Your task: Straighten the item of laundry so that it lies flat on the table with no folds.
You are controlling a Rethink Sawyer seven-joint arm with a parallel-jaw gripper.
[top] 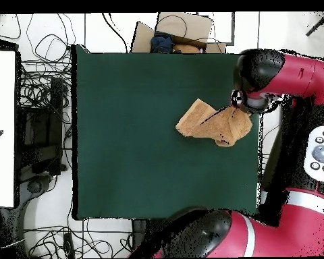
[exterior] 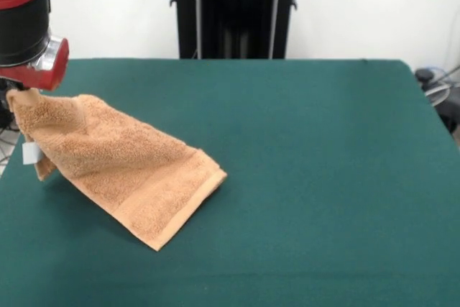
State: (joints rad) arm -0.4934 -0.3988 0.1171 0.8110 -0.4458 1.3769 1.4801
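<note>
The orange-tan towel (exterior: pixel 122 159) is at the left side of the dark green table (exterior: pixel 323 177). One corner is lifted and hangs from my gripper (exterior: pixel 25 91); the rest slopes down to the table, where the banded lower edge lies. A small white tag (exterior: pixel 30 152) dangles under the raised corner. The gripper is shut on that corner, just below the red and black wrist; the cloth hides the fingers. In the overhead view the towel (top: pixel 212 123) lies bunched near the table's (top: pixel 138 135) right edge, under the gripper (top: pixel 240 104).
The black pedestal (exterior: pixel 233 8) stands behind the table's far edge. Cables (exterior: pixel 438 84) lie off the right side. In the overhead view, tangled cables (top: pixel 43 101) and a white panel (top: pixel 1 128) are at the left, and a cardboard box (top: pixel 181 34) is past the top edge.
</note>
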